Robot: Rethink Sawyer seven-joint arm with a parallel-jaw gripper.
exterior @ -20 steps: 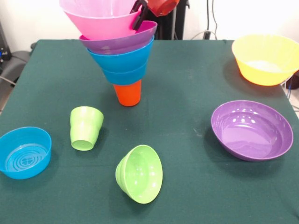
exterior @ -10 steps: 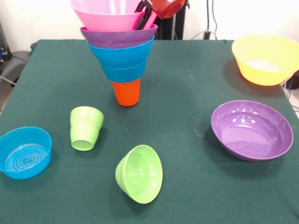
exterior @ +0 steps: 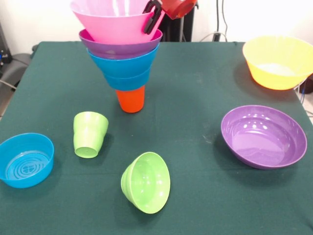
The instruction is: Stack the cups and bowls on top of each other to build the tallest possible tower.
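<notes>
My fingers [exterior: 152, 17] were pinched on the pink bowl's [exterior: 110, 22] rim, seating it atop the tower [exterior: 124, 58] at the counter's [exterior: 195, 98] far side. Next, I judged, came a gentle release before fetching the purple bowl [exterior: 264, 137].

The bench [exterior: 195, 98] is dark green. In the upper left, the tower [exterior: 122, 58] runs from an orange cup [exterior: 131, 100] through a blue bowl [exterior: 126, 66] and a purple bowl [exterior: 120, 47] to a pink bowl [exterior: 112, 19]. The black pincer [exterior: 152, 18] hangs from a red arm. At right sit a yellow-orange bowl [exterior: 278, 62] and a purple bowl [exterior: 263, 136]. At lower left are a ridged lime green cup [exterior: 89, 133], a lime green bowl [exterior: 145, 182] and a blue bowl [exterior: 25, 159] with concentric rings inside.
</notes>
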